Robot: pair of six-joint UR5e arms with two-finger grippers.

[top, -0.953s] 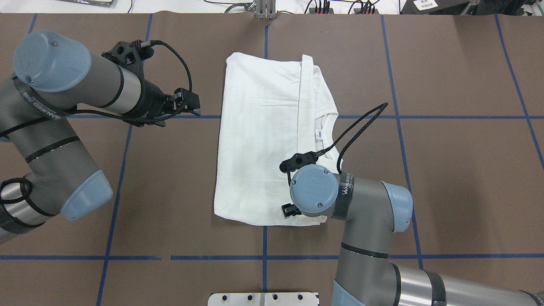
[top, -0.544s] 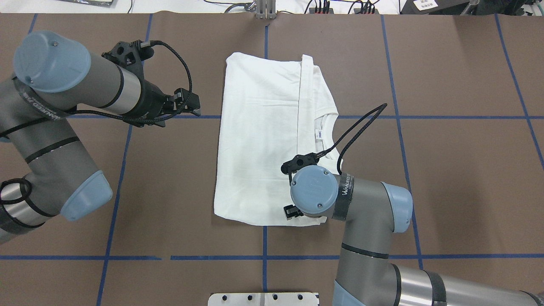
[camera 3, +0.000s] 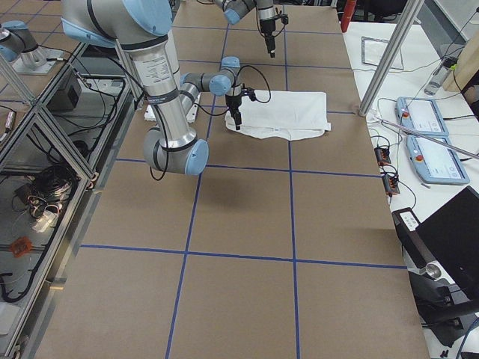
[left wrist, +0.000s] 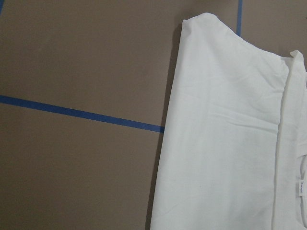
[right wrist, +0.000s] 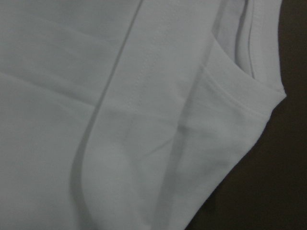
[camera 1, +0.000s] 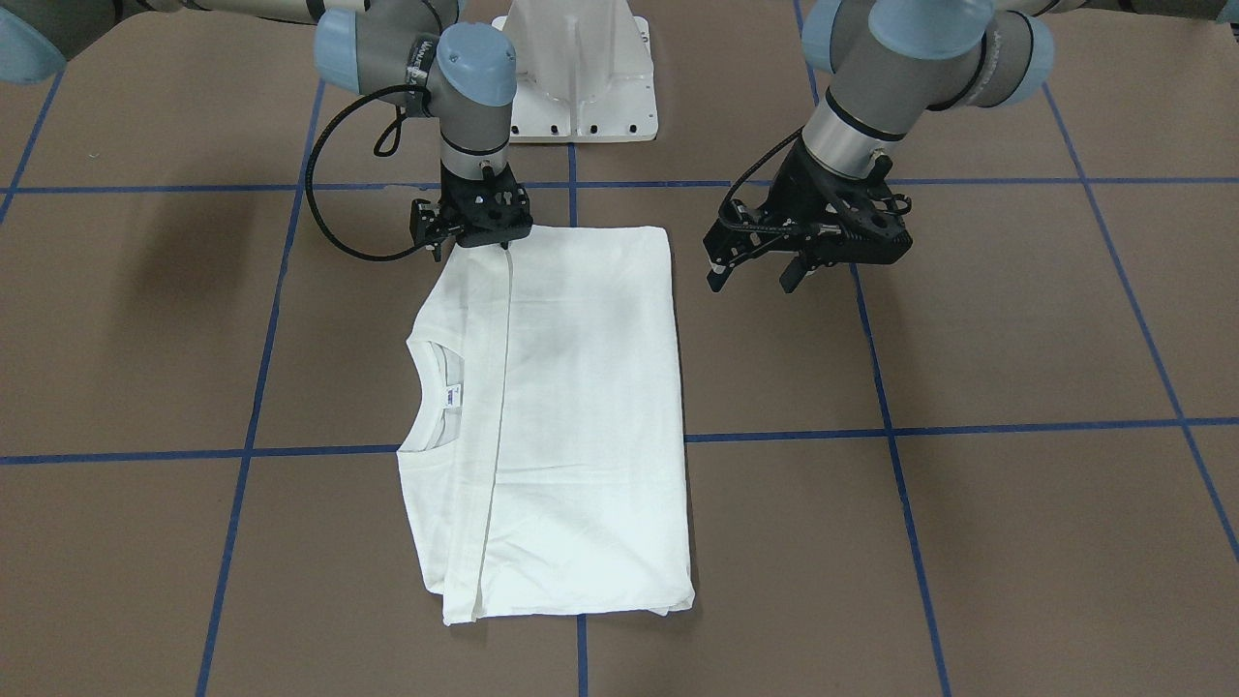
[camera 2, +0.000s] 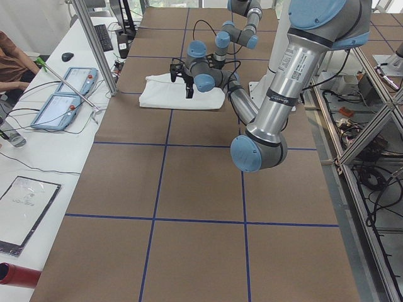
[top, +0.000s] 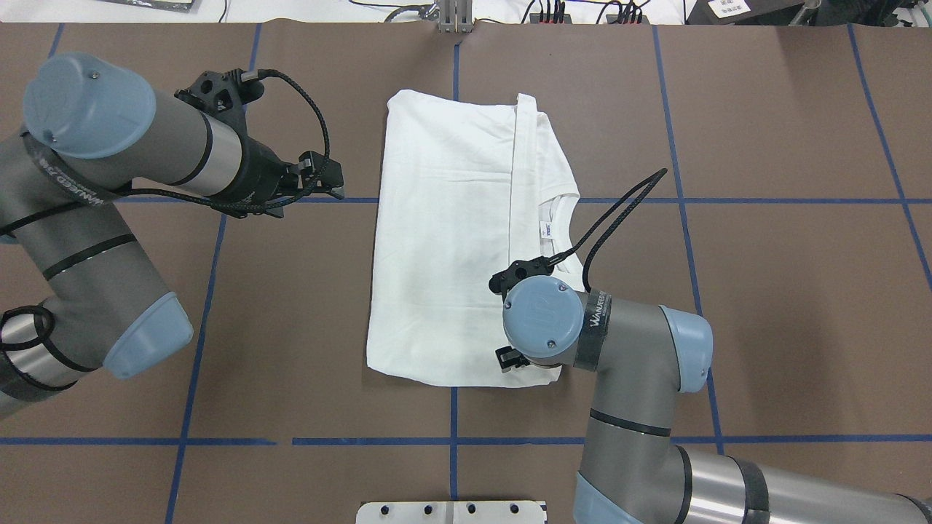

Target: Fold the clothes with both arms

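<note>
The clothes are one white shirt (camera 1: 581, 407) (top: 451, 240), folded into a tall rectangle at the table's centre. Its crew neck and small label (camera 1: 452, 395) show along one long side. My left gripper (camera 1: 753, 281) (top: 336, 178) hovers open beside the shirt's plain long edge, apart from it and holding nothing. My right gripper (camera 1: 474, 247) points straight down at the shirt's near corner on the neck side. Its fingers are open. The right wrist view is filled by shirt fabric (right wrist: 120, 96) seen from very close.
A brown table cover (top: 764, 291) carries a grid of blue tape lines. The white pedestal base (camera 1: 581, 97) (top: 451, 511) stands at the robot's edge. A side desk with tablets (camera 2: 66, 94) and a person's arm (camera 2: 9, 60) lies past the table's far side.
The right wrist has shifted slightly to the right over the shirt's near corner. The left arm and the shirt have not moved.
</note>
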